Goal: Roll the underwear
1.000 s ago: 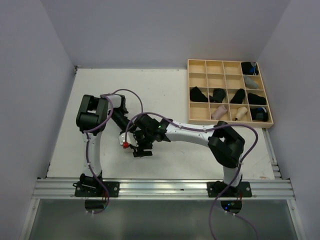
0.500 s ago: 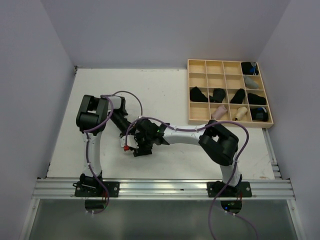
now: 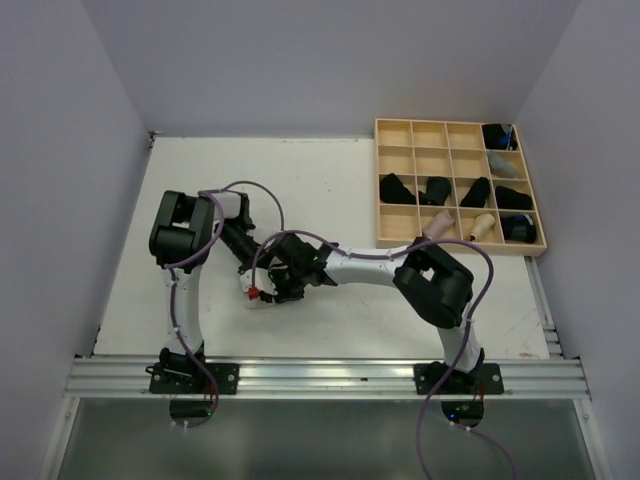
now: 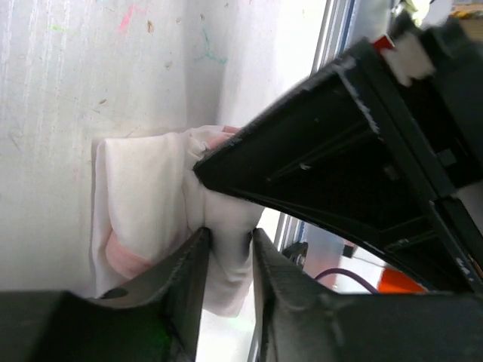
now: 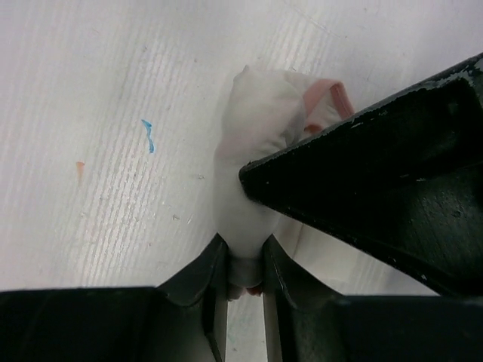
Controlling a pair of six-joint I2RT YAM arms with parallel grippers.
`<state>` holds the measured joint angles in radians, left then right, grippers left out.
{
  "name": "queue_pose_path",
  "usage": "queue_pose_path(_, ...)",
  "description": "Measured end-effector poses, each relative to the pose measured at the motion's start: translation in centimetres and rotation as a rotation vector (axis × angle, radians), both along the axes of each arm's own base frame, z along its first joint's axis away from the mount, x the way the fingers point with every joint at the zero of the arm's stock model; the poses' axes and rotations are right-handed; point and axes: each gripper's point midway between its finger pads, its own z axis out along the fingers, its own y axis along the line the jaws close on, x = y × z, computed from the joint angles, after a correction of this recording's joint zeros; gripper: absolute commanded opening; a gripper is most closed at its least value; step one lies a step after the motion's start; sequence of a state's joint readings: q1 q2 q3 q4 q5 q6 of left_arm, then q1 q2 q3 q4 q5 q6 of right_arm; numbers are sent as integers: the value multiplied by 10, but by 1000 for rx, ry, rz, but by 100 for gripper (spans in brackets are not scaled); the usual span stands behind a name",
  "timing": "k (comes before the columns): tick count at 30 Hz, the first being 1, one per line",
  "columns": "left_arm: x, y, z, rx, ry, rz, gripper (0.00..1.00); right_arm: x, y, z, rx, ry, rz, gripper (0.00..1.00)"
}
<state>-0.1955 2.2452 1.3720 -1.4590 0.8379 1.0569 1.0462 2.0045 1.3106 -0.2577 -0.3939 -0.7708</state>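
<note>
The whitish underwear (image 4: pixel 143 196) with pink edging lies bunched into a small roll on the white table. In the left wrist view my left gripper (image 4: pixel 229 237) has one end of the cloth between its opening fingers. The right gripper (image 5: pixel 244 253) is shut on the other end of the underwear (image 5: pixel 256 128). Each wrist view shows the other gripper's black finger pressed over the roll. From above, both grippers meet left of the table's centre, left gripper (image 3: pixel 262 283) and right gripper (image 3: pixel 273 292), and hide most of the roll; only a sliver of underwear (image 3: pixel 251 300) shows.
A pale wooden grid tray (image 3: pixel 400 131) stands at the back right, with rolled black underwear (image 3: pixel 397 187) and some pale rolls in several cells. An aluminium rail (image 3: pixel 320 375) runs along the near edge. Grey walls close in on both sides.
The right arm came down beside the left gripper, and its jaws closed onto the roll. The left jaws loosened slightly but still have cloth between them.
</note>
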Motion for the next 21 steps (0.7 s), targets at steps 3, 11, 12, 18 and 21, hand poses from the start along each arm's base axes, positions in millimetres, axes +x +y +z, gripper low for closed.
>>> queue_pose_path(3, 6, 1, 3, -12, -68, 4, 42, 2, -1, 0, 16, 55, -2, 0)
queue_pose_path(11, 80, 22, 37, -97, -461, 184, 48, 8, -2, 3, 68, 275, -1, 0)
queue_pose_path(12, 93, 30, 47, -99, -515, 225, 49, 9, -2, 2, 68, 292, -2, 0)
queue_pose_path(18, 140, 84, 110, -58, -898, 419, 50, 11, -3, 1, 57, 469, -31, 0)
queue_pose_path(21, 125, 89, 133, -38, -1045, 414, 50, 12, -2, 1, 50, 568, -53, 0)
